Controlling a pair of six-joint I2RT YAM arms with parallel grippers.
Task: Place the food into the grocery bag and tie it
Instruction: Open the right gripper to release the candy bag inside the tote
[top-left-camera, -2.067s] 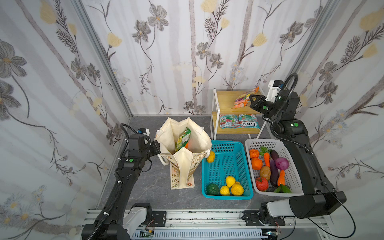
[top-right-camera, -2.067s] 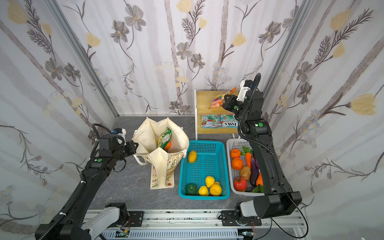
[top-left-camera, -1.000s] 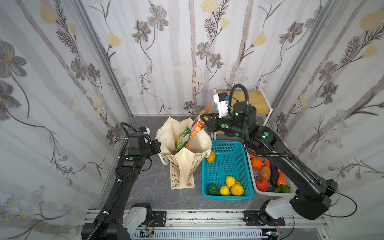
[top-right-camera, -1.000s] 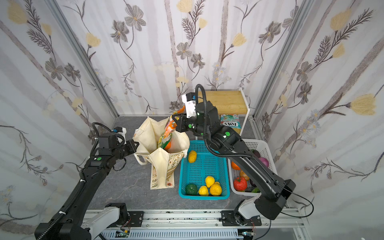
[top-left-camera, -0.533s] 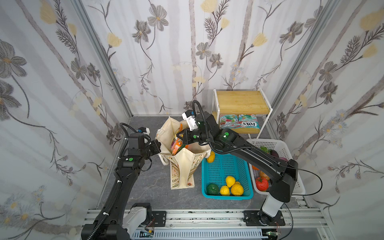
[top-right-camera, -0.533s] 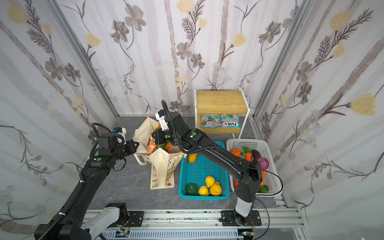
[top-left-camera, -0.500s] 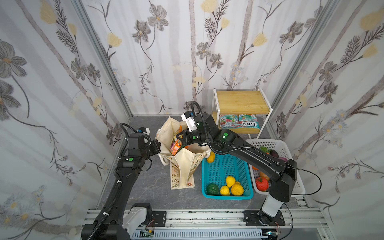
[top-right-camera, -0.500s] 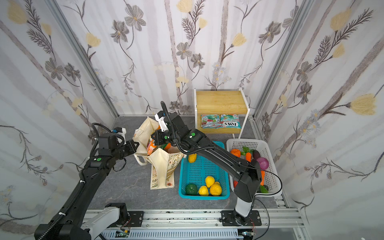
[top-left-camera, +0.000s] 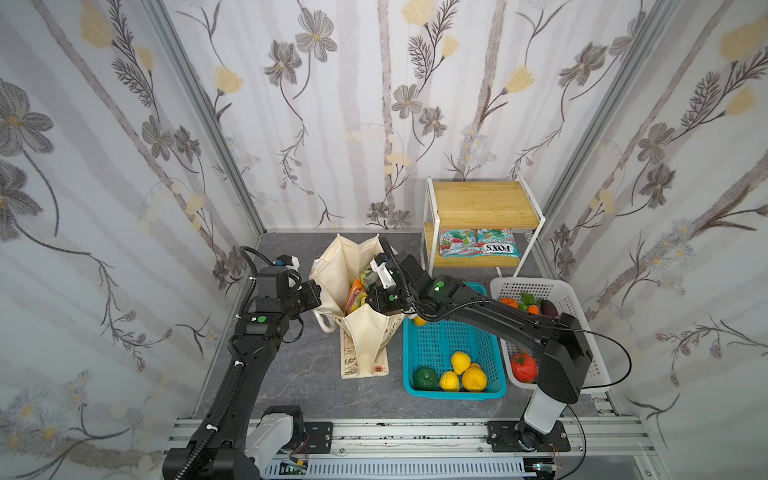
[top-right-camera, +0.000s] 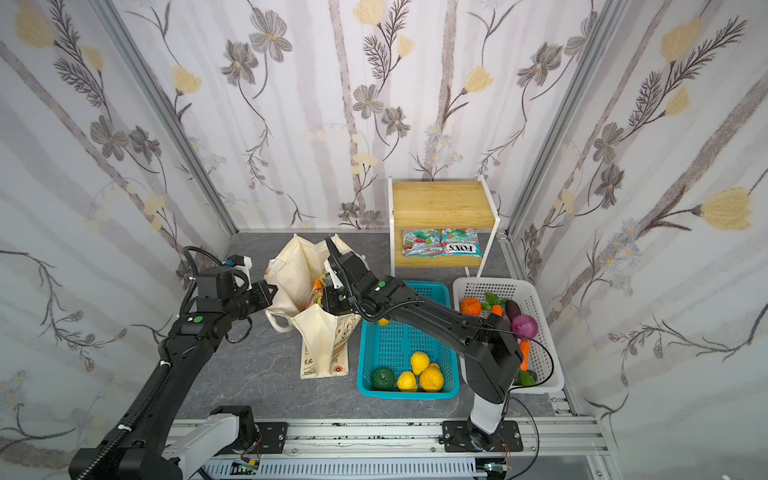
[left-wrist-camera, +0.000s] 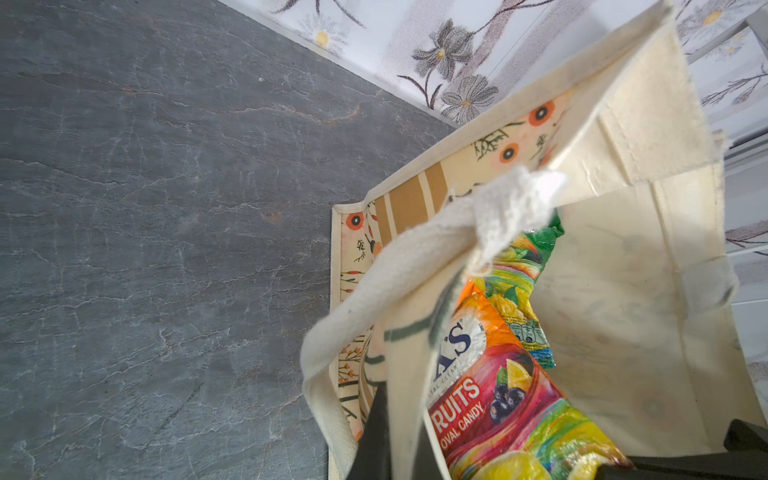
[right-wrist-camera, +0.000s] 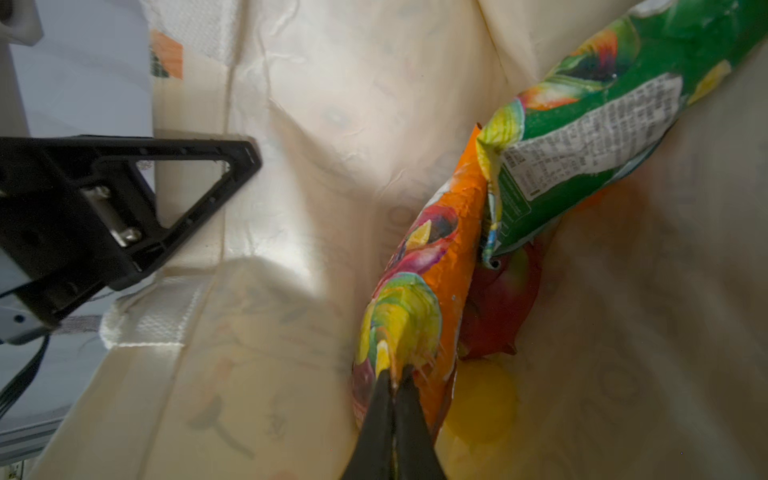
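- Grey stone-look worktop (top-left-camera: 291, 374), closed in on three sides by flower-papered walls (top-left-camera: 353, 124); wooden shelf (top-left-camera: 484, 203) at the back, teal basket (top-left-camera: 453, 392) and white basket (top-left-camera: 532, 284) side by side toward the right.
- Standing open on that worktop, just left of the teal basket: cream grocery bag (top-left-camera: 368, 332).
- Shown in both top views only as two arms meeting at the bag's mouth: left hand (top-left-camera: 316, 293) at the rim on the left side, right hand (top-left-camera: 376, 297) reaching down inside from the right.
- Made plain by the right wrist view alone: right hand (right-wrist-camera: 392, 376) clenched on the end of an orange packet (right-wrist-camera: 440, 257), tips pressed together with foil pinched between.
- Also only there: green packet (right-wrist-camera: 602, 137) leaning across and touching the orange one; dragon fruit (right-wrist-camera: 498, 299) and lemon (right-wrist-camera: 478, 399) lower in the bag, under the packets.
- Given by the left wrist view alone: left hand (left-wrist-camera: 399, 449) clamped on the bag's rim, cloth between dark fingers, white handle (left-wrist-camera: 415, 270) draped just beside; both packets visible inside, past that rim.
- Orange packet well inside the bag, gripped at one end by the right hand, apart from the left hand on the rim.
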